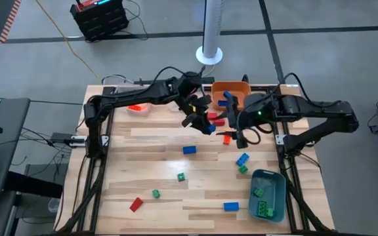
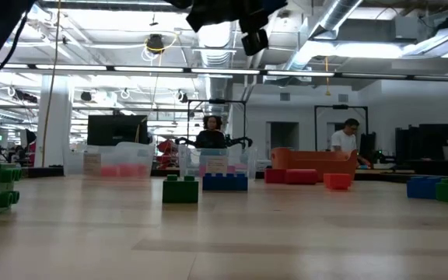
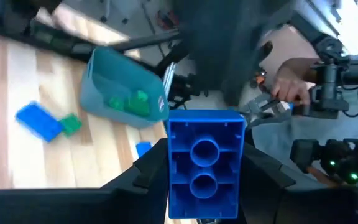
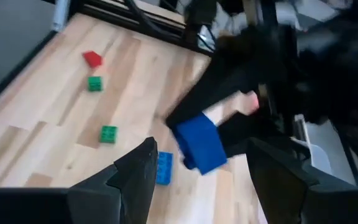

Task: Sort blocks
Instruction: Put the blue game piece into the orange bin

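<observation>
My left gripper (image 1: 201,121) is above the table's middle, toward the far side, and is shut on a blue brick (image 3: 205,162), also seen in the high view (image 1: 210,128). My right gripper (image 1: 241,136) is open and empty just to the right of it, above an orange-red brick (image 1: 228,138). In the right wrist view my open right fingers (image 4: 135,171) frame the left gripper's blue brick (image 4: 197,144) farther off. Loose bricks lie on the table: blue (image 1: 189,149), green (image 1: 181,176), green (image 1: 155,193), red (image 1: 135,204), blue (image 1: 230,206), blue (image 1: 242,159). My left gripper pinches the blue brick by two opposite side walls (image 3: 173,165) between its two fingers. The brick's hollow underside faces the wrist camera. The fingers slant down toward the table's right side. The brick is lifted clear of the table.
An orange bin (image 1: 236,87) stands at the far edge, with two blue bricks inside. A clear bin (image 1: 136,108) with red pieces is at the far left. A blue-grey bin (image 1: 269,177) with green bricks is at the near right. The two arms are close together.
</observation>
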